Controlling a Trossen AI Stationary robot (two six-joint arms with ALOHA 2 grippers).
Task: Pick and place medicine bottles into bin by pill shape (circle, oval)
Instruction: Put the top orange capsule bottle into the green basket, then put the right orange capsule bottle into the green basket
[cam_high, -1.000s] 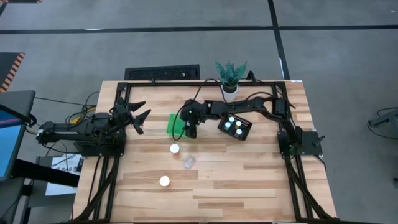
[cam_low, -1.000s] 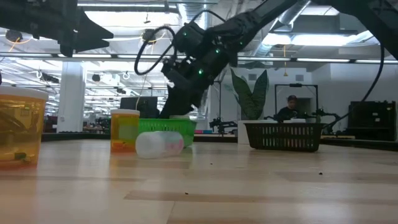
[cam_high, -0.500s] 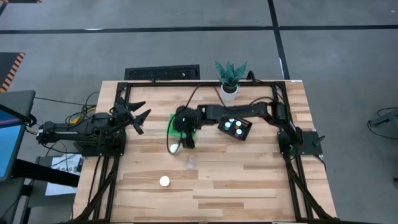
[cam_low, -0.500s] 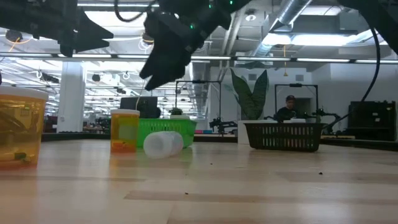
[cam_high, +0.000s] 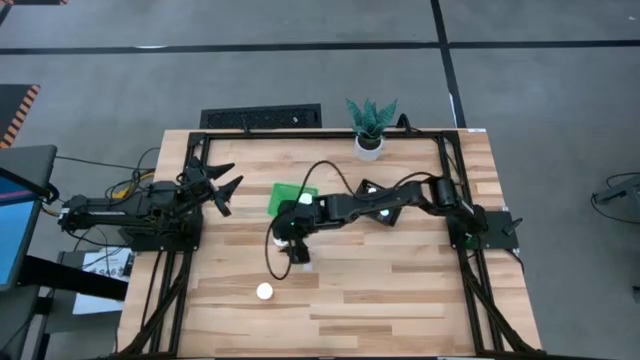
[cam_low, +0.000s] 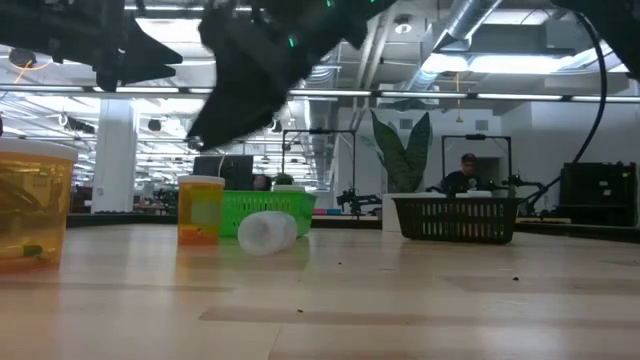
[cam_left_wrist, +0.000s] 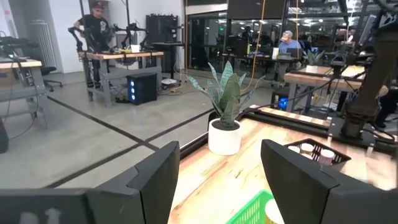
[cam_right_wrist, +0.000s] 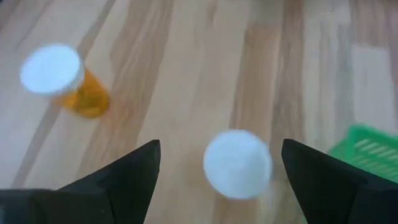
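Observation:
In the right wrist view my right gripper (cam_right_wrist: 217, 168) is open above the table, and a white-capped medicine bottle (cam_right_wrist: 237, 163) stands upright below the gap between its fingers, untouched. A second orange bottle (cam_right_wrist: 62, 81) stands farther toward the near edge, also seen as a white cap (cam_high: 264, 291) from above. A clear bottle (cam_low: 265, 232) lies on its side on the wood. My right gripper (cam_high: 289, 246) hangs just near of the green bin (cam_high: 283, 193). My left gripper (cam_high: 221, 186) waits open at the left.
A black basket (cam_low: 460, 218) sits right of the green bin, mostly under my right arm in the high view. A potted plant (cam_high: 370, 125) stands at the far edge. An orange bottle (cam_low: 35, 205) fills the low view's left. Bare wood lies near and right.
My right gripper has swung from beside the green bin toward the table's near edge and a little left, rising as it went, and now hangs over the standing white-capped bottle.

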